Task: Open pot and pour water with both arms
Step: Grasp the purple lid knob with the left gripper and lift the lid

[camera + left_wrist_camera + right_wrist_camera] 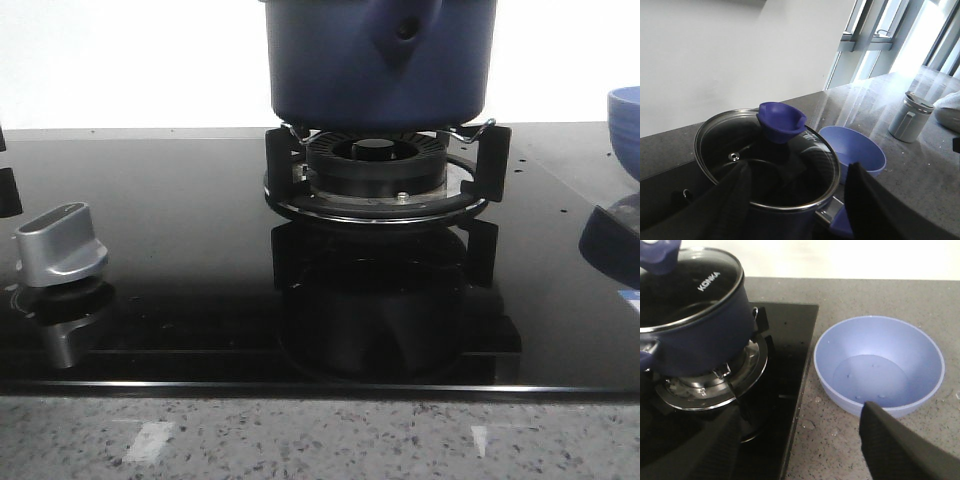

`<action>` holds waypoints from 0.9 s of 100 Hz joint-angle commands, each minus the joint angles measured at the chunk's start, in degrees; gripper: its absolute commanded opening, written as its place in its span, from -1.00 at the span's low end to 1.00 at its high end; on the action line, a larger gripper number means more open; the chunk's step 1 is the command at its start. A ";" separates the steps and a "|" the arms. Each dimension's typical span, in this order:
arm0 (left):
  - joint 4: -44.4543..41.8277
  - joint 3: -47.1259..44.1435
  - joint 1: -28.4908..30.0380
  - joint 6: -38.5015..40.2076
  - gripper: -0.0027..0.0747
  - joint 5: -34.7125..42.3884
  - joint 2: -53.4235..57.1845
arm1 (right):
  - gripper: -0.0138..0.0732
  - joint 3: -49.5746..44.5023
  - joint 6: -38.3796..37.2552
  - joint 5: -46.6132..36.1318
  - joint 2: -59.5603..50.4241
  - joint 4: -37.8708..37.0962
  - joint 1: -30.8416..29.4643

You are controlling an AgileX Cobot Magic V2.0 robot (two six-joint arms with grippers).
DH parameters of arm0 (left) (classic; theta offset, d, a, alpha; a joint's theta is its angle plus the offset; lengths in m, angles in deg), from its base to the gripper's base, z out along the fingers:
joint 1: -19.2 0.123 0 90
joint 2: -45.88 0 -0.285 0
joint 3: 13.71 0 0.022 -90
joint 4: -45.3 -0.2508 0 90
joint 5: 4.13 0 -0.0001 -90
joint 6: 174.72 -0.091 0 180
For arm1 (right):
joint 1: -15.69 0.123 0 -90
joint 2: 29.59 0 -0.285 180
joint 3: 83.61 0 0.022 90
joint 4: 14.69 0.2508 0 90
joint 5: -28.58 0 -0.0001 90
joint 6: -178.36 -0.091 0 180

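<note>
The dark navy pot (380,60) stands on the gas burner (375,170), its handle mount with the small hole facing me. Its glass lid (765,160) with a blue knob (781,121) is on. My left gripper (797,210) is open and empty, just above the pot's near rim, by the blue handle (837,222). My right gripper (800,445) is open and empty, held back and higher up, in front of the pot (695,335) and the light blue bowl (880,365). Neither gripper shows in the front view.
The bowl (852,152) sits on the grey stone counter right of the black glass cooktop (180,220) and holds a little water. A silver stove knob (60,245) is at the left. A metal canister (910,117) stands further off on the counter.
</note>
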 commanded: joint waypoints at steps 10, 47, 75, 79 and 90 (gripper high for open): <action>4.21 9.07 -3.82 -2.92 0.03 -2.29 -8.03 | 0.37 2.10 0.42 -3.12 1.29 -0.84 0.19; 3.43 23.69 -8.04 -6.90 0.33 -2.30 -22.48 | 0.37 2.10 0.42 -2.48 1.29 -1.88 0.19; 2.59 29.89 -9.36 -7.00 0.33 -3.93 -28.06 | 0.37 2.10 0.42 -2.48 1.29 -2.06 0.19; 2.22 30.38 -9.81 -7.52 0.33 -3.80 -28.51 | 0.37 2.10 0.42 -2.48 1.29 -2.06 0.19; 2.09 30.75 -11.13 -9.75 0.33 -3.37 -29.21 | 0.37 2.10 0.42 -2.48 1.29 -2.06 0.19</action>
